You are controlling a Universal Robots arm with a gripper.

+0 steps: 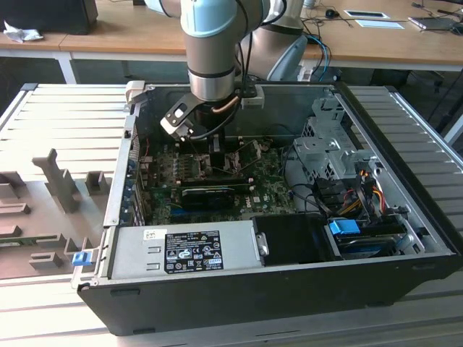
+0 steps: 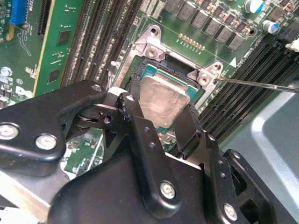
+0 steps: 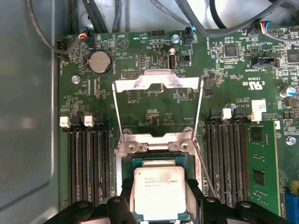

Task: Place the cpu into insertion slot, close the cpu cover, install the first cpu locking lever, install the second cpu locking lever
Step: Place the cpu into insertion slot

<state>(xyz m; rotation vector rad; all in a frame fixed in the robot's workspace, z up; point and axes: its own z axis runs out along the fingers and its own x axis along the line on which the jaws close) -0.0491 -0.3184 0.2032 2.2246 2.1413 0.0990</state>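
**Chip Meets Socket Inside an Open Computer Case**

We see the arm reaching down into a black computer case [image 1: 405, 242] that stands on a grey slatted desk [image 1: 65, 116], its hand [image 1: 217, 155] low over the green motherboard [image 1: 271, 195]. In both wrist views the hand [image 3: 159, 198] [image 2: 161, 114] is closed to the chip's width. Its black fingers [image 2: 189, 116] press two opposite edges of the cpu [image 3: 158, 189] [image 2: 163, 95] and hold it. The cpu, silver-grey top upward, lies within the square of the insertion slot [image 3: 154, 147] [image 2: 152, 46] (we cannot tell whether it is fully seated). In the first wrist view the cpu cover [image 3: 140, 84] stands swung open, well clear of the chip, with bare board showing through its window. A thin locking lever [image 2: 261, 85] juts out unlatched past one corner of the slot. Black memory slots [image 3: 88, 163] flank the socket on both sides, and a coin-cell battery [image 3: 100, 60] sits on the board beyond the raised cover.
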